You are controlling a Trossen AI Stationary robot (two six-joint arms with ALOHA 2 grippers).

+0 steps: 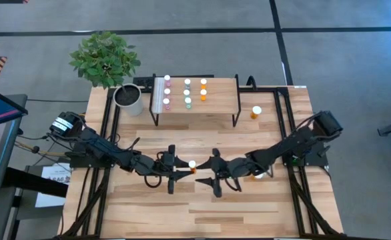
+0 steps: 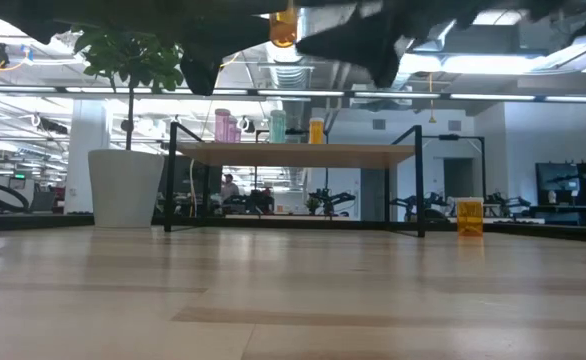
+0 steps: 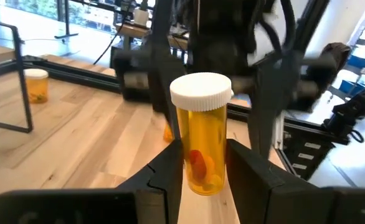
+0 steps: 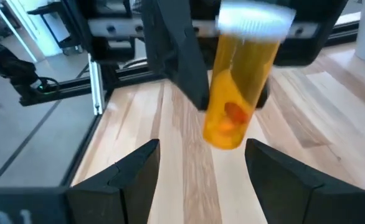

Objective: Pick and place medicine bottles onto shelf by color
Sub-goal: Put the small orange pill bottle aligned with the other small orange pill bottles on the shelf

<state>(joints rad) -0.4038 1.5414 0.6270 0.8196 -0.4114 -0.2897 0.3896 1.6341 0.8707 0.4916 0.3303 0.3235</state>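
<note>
Most bottles stand sorted on the shelf (image 1: 219,107); the left gripper (image 1: 182,168) grips an orange bottle (image 1: 192,165) in mid-air, the right gripper (image 1: 207,169) gapes empty, and another bottle (image 1: 256,113) waits on the table.
</note>
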